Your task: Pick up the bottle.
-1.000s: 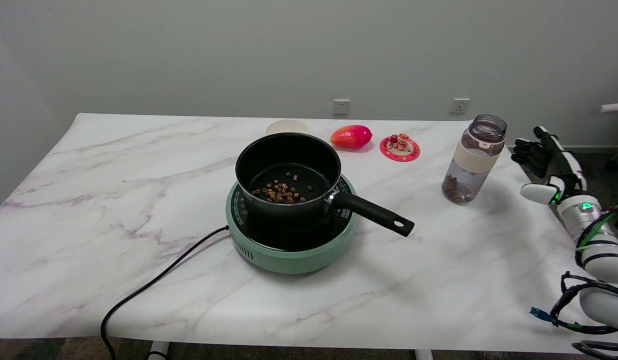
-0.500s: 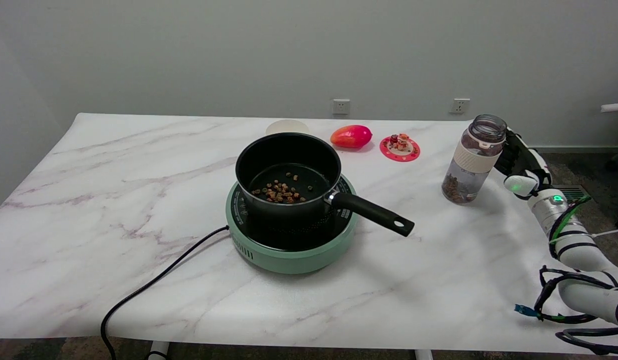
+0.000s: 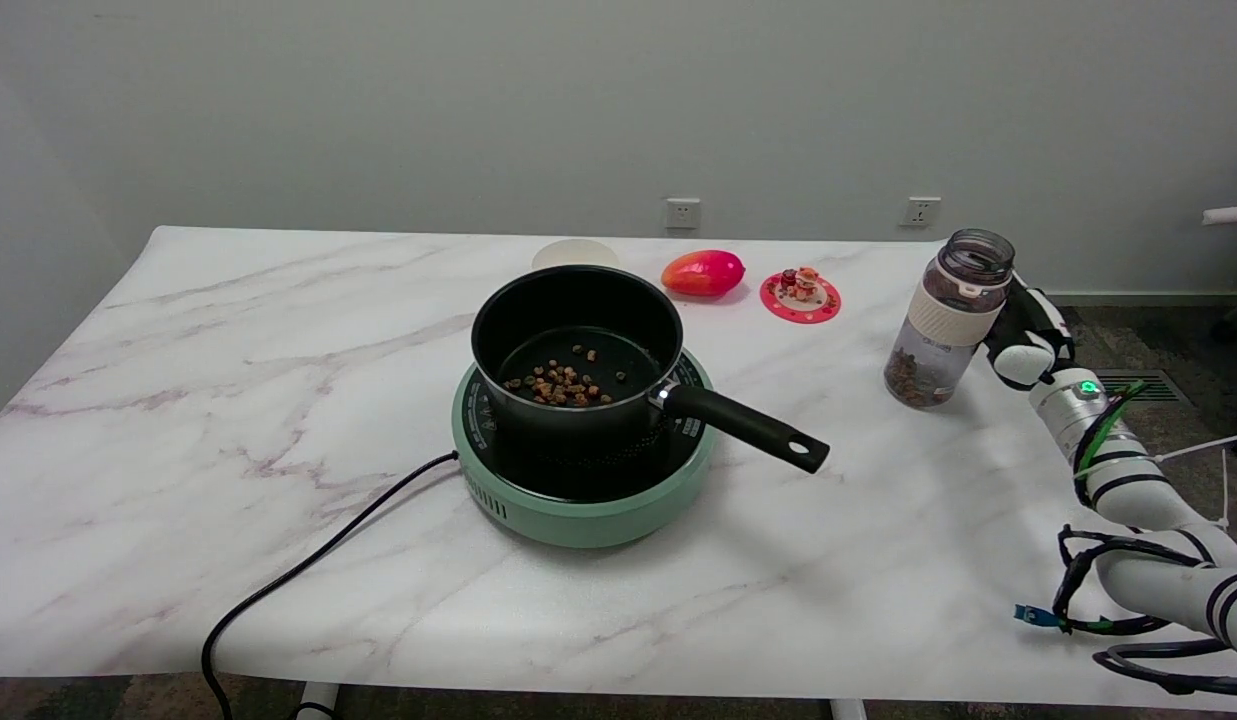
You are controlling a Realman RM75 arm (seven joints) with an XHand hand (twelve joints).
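Note:
The bottle (image 3: 946,318) is clear with a cream band and no cap, with brown bits in its bottom. It stands upright on the marble table (image 3: 278,400) near the right edge. My right hand (image 3: 1024,336) is right up against the bottle's right side. Its dark fingers reach behind the bottle and are partly hidden there. The white thumb tip sits beside the bottle's lower half and does not wrap its front. I cannot tell whether the fingers touch the bottle.
A black saucepan (image 3: 578,345) holding brown bits sits on a green cooker (image 3: 578,480), its handle (image 3: 748,428) pointing toward the bottle. A red fruit (image 3: 703,272), a small red coaster with figurines (image 3: 800,295) and a cream lid (image 3: 575,254) lie at the back.
My right hand has moved left from beyond the table edge to the bottle's right side. The bottle has stayed where it was.

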